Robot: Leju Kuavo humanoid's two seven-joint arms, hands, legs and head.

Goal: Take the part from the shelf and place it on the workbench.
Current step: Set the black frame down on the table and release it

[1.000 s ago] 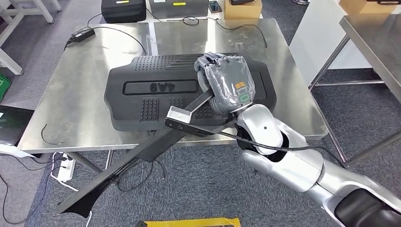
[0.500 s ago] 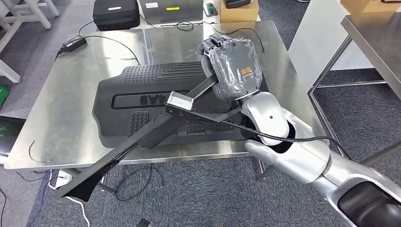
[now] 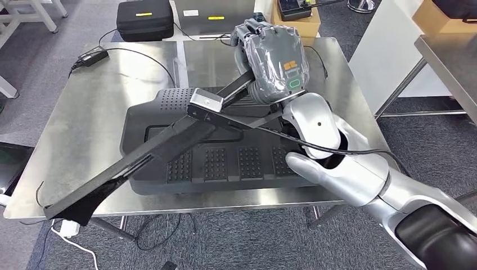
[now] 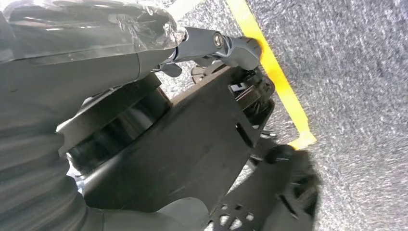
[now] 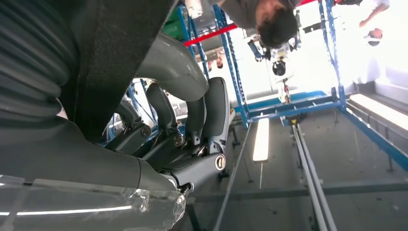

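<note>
We see our right hand (image 3: 274,62), grey and wrapped in clear film, raised above the far edge of the large black moulded plastic part (image 3: 225,163) with its studded panels. The part lies flat on the stainless steel desk (image 3: 84,118), near its front edge. In the right wrist view the dark fingers (image 5: 192,115) are curled inward and hold a black bar. Our left hand (image 4: 96,77) appears in the left wrist view above grey carpet and a yellow floor stripe (image 4: 274,72); we cannot tell whether it is open or closed.
</note>
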